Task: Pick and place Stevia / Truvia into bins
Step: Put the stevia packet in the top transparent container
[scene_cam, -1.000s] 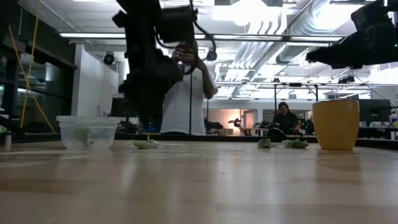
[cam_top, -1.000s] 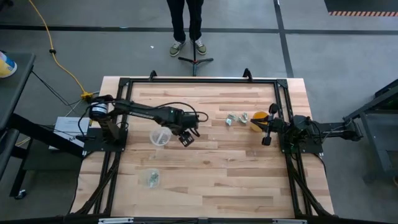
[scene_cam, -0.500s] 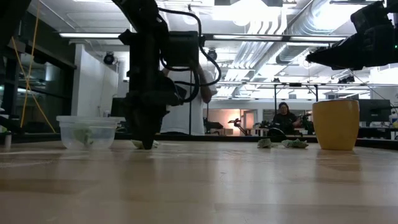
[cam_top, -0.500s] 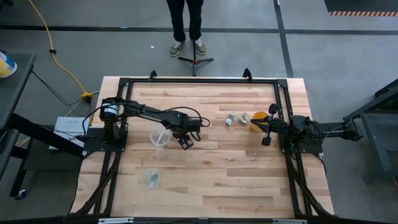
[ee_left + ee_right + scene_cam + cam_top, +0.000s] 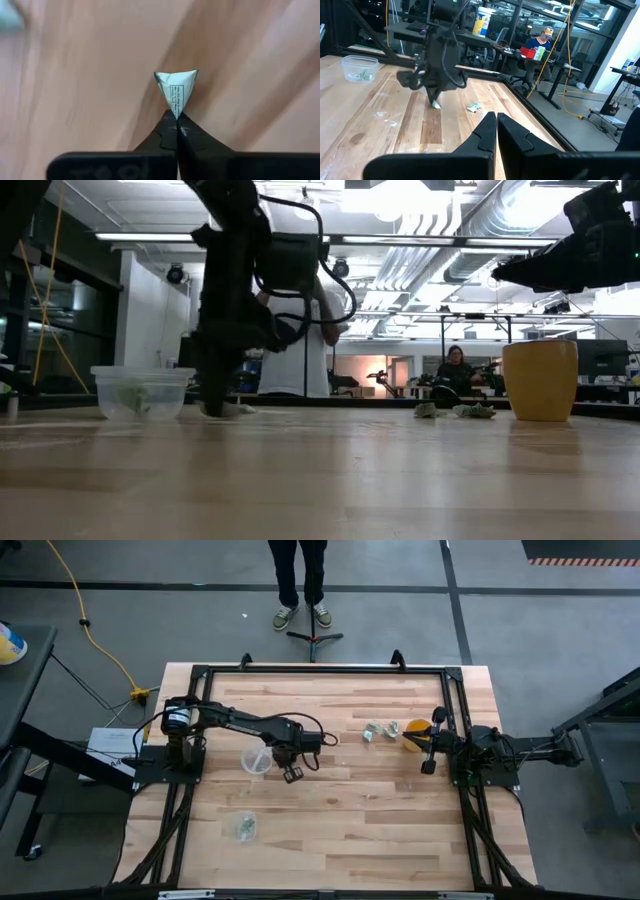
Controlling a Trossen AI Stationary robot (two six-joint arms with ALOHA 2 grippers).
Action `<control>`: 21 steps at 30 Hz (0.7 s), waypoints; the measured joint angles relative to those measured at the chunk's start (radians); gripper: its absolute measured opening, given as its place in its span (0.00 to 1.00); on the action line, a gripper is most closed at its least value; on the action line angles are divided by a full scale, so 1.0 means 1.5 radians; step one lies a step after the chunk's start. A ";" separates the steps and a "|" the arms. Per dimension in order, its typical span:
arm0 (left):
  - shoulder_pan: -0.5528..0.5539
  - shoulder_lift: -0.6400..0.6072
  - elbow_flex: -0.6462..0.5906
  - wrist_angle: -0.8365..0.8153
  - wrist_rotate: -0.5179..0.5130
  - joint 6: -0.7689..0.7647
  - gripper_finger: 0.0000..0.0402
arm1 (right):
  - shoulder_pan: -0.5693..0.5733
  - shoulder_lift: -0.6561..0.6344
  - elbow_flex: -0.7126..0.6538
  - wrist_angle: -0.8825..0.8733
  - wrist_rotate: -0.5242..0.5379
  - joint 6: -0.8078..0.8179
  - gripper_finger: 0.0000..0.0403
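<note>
My left gripper (image 5: 290,773) is down at mid-table, shut on one pale green-and-white Stevia packet (image 5: 176,86), just right of an upright clear cup (image 5: 257,760). A second clear cup (image 5: 245,827), nearer the front edge, has packets lying in it (image 5: 133,396). More packets (image 5: 375,730) lie flat on the wood by a yellow cup (image 5: 413,736). My right gripper (image 5: 496,120) waits shut at the table's right side and holds nothing. My left gripper pinches the packet's lower corner (image 5: 176,111) between its two fingertips. The paper is crumpled into a triangle that sticks out beyond the tips. The fingers come from above, pointing down. The packet (image 5: 233,410) sits at the table's surface; whether it is lifted, I cannot tell.
Black frame rails (image 5: 320,670) run along the table's far and side edges. Bare wood lies in the middle and toward the near edge. A person (image 5: 300,580) stands beyond the far edge, and another sits in the room behind (image 5: 456,368).
My left gripper has gone down to the table and a little toward the near-left, closer to the clear cup, and has shut on the packet, which is now crumpled between the fingertips.
</note>
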 joint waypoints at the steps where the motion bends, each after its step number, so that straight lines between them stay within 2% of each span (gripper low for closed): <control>1: 0.000 0.000 0.012 -0.027 -0.001 0.008 0.06 | 0.000 0.000 0.000 0.000 0.000 0.000 0.02; 3: -0.002 0.000 0.046 -0.079 -0.014 0.020 0.07 | 0.000 0.000 0.000 0.000 0.000 0.001 0.02; 7: -0.016 -0.004 0.121 -0.205 -0.095 0.023 0.13 | 0.000 0.000 0.000 0.000 0.000 0.001 0.02; 11: -0.024 -0.005 0.187 -0.306 -0.115 -0.005 0.07 | 0.000 0.000 0.000 -0.002 0.000 0.000 0.02; 15: -0.027 -0.005 0.219 -0.315 -0.151 -0.003 0.06 | 0.000 0.000 0.000 -0.003 0.000 0.000 0.02; 21: -0.026 -0.005 0.221 -0.293 -0.112 0.025 0.11 | 0.000 0.000 0.000 -0.006 0.000 0.002 0.02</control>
